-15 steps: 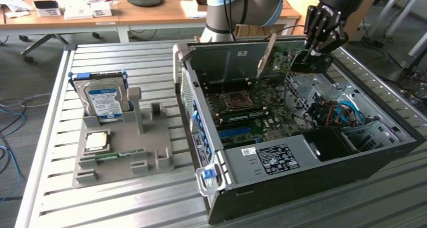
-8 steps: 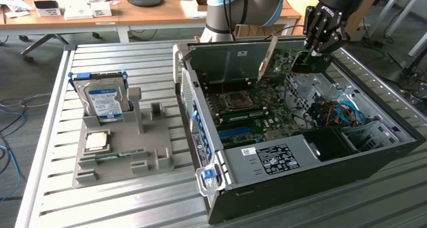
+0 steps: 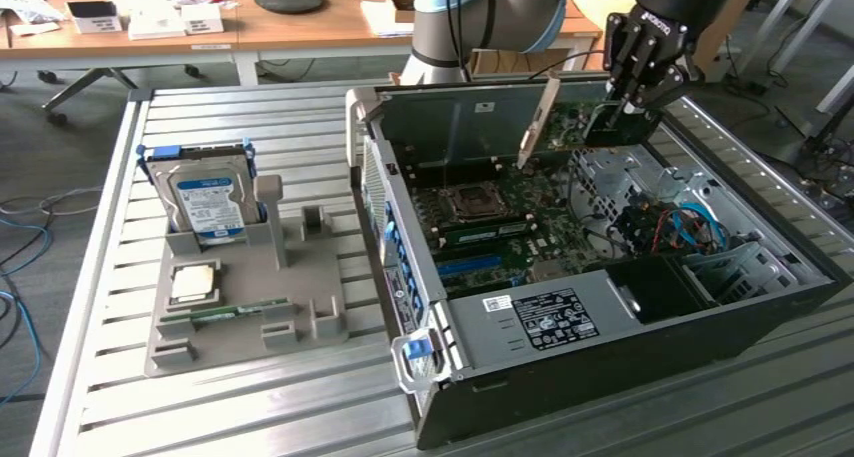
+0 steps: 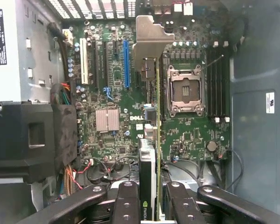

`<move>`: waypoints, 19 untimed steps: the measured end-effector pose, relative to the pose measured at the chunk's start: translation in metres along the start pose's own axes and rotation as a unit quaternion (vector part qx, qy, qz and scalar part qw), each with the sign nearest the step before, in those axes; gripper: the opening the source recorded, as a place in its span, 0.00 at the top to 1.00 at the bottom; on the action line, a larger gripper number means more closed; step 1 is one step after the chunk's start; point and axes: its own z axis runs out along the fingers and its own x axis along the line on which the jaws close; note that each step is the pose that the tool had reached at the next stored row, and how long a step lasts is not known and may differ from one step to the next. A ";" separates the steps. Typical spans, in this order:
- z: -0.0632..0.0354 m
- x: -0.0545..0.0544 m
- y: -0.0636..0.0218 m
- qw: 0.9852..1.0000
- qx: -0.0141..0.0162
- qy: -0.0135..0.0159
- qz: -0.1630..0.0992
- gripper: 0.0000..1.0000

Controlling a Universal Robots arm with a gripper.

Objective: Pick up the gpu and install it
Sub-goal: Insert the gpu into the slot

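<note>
My gripper (image 3: pixel 633 102) is shut on the gpu (image 3: pixel 587 129) and holds it in the air over the back part of the open computer case (image 3: pixel 747 327). The card's silvery end bracket (image 3: pixel 538 125) hangs on the side toward the case's rear wall. In the wrist view the gpu (image 4: pixel 151 177) stands edge-on between my fingers (image 4: pixel 127 205), its dark cooler on one face and its bracket (image 4: pixel 151 39) at the far end. It hovers above the motherboard (image 4: pixel 112 93), between the blue expansion slot (image 4: pixel 126 65) and the CPU socket (image 4: pixel 186 91), touching neither.
A grey fixture (image 3: pixel 307 317) at the exterior view's left holds a hard drive (image 3: pixel 207 192), a CPU chip (image 3: pixel 194 282) and a memory stick (image 3: pixel 227 312). Inside the case are the power supply (image 3: pixel 554 317), cables (image 3: pixel 667 227) and a heatsink (image 4: pixel 107 120).
</note>
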 end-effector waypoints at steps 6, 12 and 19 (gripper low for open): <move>0.0000 0.000 0.0000 1.000 0.000 0.000 -0.005 0.73; 0.0000 0.000 0.0012 1.000 0.007 -0.009 -0.007 0.73; 0.0000 0.000 0.0012 1.000 0.007 -0.009 -0.007 0.73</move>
